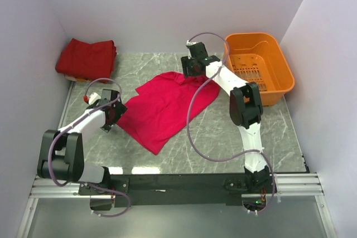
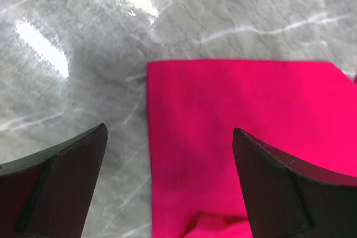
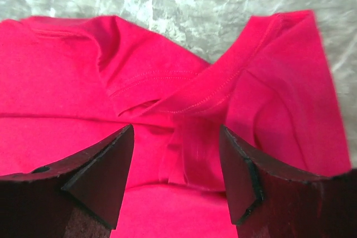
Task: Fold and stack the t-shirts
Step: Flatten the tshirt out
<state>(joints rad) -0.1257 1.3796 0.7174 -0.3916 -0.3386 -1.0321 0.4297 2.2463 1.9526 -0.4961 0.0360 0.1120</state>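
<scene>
Crimson t-shirt (image 1: 162, 107) lies rumpled mid-counter (image 1: 139, 71), left jaws spread wide over its left-side corner, right jaws spread over bunched seamed folds at its far end, nothing pinched, likely staged for opposite-end grabs to flatten it before folding; darker red t-shirts (image 1: 86, 58) sit piled at far-left corner.

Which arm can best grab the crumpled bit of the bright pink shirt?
Right. The right gripper hangs open directly over the crumpled folds of the crimson t-shirt. The left gripper, also open, sits at the flat hem corner at the opposite end.
</scene>
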